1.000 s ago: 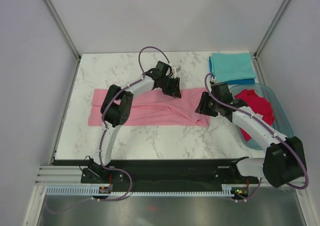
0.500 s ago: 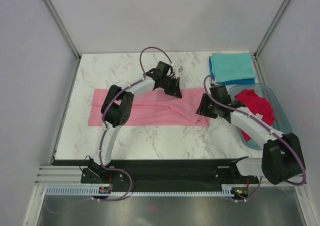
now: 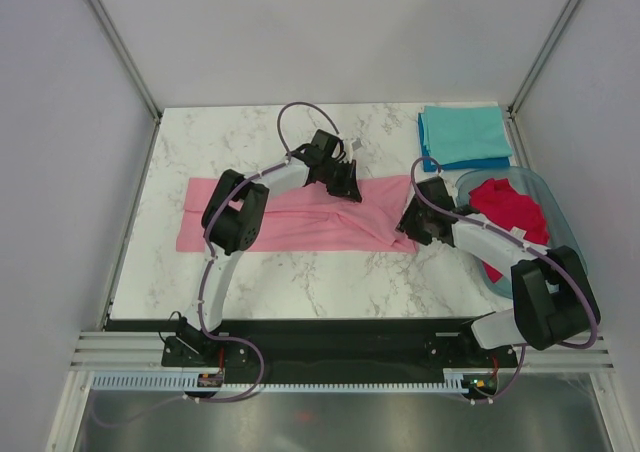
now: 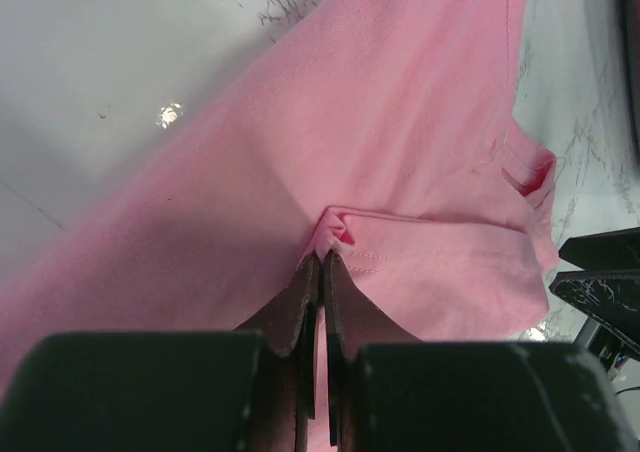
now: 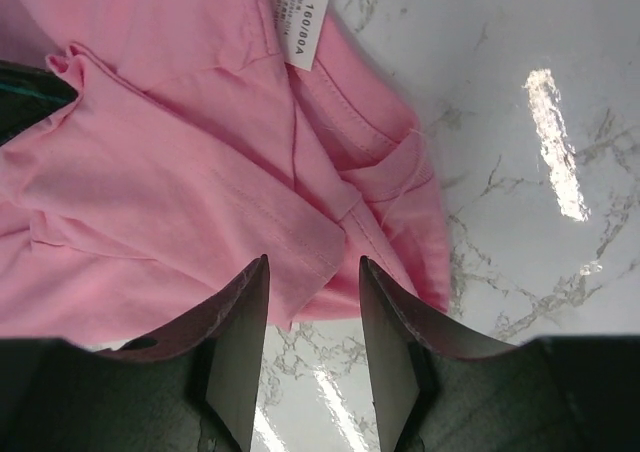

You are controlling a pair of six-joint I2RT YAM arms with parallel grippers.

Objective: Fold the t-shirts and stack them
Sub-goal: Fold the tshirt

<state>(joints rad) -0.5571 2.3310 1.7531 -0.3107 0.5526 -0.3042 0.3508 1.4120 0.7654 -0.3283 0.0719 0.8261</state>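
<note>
The light pink t-shirt (image 3: 300, 227) lies spread lengthwise across the middle of the table. My left gripper (image 3: 345, 184) is in from its far edge, shut on a small pinched fold of the pink cloth (image 4: 335, 227). At the shirt's right end my right gripper (image 3: 412, 222) stands open, its fingers either side of a hem corner (image 5: 310, 242), near the white size tag (image 5: 305, 22). A teal t-shirt (image 3: 465, 130) lies folded on a blue one (image 3: 475, 162) at the back right. The crimson t-shirt (image 3: 515, 212) sits crumpled in the tub.
The clear bluish plastic tub (image 3: 563, 234) stands at the right edge, close behind my right arm. The marble table top (image 3: 320, 282) shows bare in front of the pink shirt. Grey walls close in the table on three sides.
My left gripper has shut on a fold in from the far edge of the pink shirt. My right gripper has shifted slightly nearer and lower at the shirt's right end, still open.
</note>
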